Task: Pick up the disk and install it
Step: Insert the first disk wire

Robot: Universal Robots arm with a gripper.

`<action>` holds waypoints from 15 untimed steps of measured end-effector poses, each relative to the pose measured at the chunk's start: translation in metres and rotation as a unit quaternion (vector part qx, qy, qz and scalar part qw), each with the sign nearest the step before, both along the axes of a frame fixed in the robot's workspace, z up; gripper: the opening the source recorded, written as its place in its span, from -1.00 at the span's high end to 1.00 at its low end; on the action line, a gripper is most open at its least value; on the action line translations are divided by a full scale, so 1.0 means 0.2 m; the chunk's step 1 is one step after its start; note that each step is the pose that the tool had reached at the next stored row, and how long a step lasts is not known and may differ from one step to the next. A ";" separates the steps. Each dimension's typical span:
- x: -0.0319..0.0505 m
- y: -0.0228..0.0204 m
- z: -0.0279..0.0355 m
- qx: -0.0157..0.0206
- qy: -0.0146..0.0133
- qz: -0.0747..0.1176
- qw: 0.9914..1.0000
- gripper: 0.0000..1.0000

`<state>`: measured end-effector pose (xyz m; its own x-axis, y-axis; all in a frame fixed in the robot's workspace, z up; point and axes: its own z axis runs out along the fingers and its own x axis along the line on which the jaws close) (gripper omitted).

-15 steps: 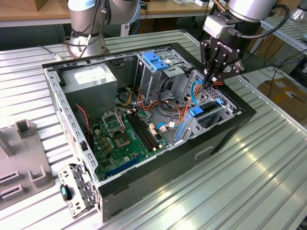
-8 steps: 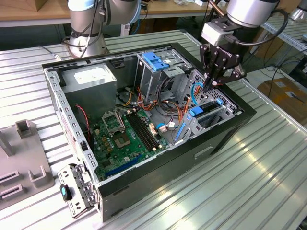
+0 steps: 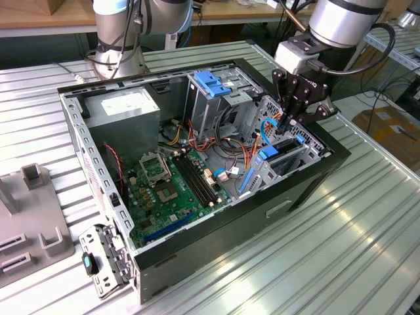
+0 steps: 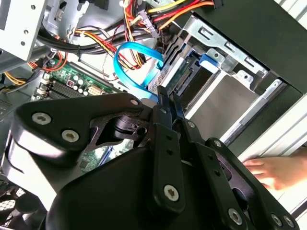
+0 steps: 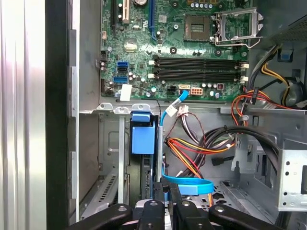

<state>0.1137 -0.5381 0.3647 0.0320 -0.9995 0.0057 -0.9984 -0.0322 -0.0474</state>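
- Tool (image 3: 291,126) hangs over the front corner of the open computer case (image 3: 216,236), its fingers (image 4: 163,103) drawn almost together and pinching a blue flat cable beside the disk (image 3: 285,149).
- Standing on edge, the disk sits in the case's front drive bay; its blue carrier (image 5: 143,136) shows in the first wrist view.
- Just beside the tool, inside the case, loops the blue flat cable (image 4: 134,62).
- Deeper in the case lies the green motherboard (image 3: 170,190).
- Outside the case wall, a person's hand (image 4: 278,172) rests on the ribbed metal surface (image 3: 341,249).
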 end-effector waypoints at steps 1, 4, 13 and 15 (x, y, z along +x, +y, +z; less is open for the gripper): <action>0.000 0.000 0.000 0.000 0.000 0.000 1.000 0.67; 0.000 0.000 0.000 0.000 0.000 0.001 1.000 0.67; 0.000 0.000 0.000 0.000 0.000 0.002 1.000 0.67; 0.000 -0.001 0.000 0.000 0.000 0.002 1.000 0.67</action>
<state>0.1136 -0.5382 0.3647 0.0353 -0.9994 0.0057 -0.9982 -0.0355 -0.0475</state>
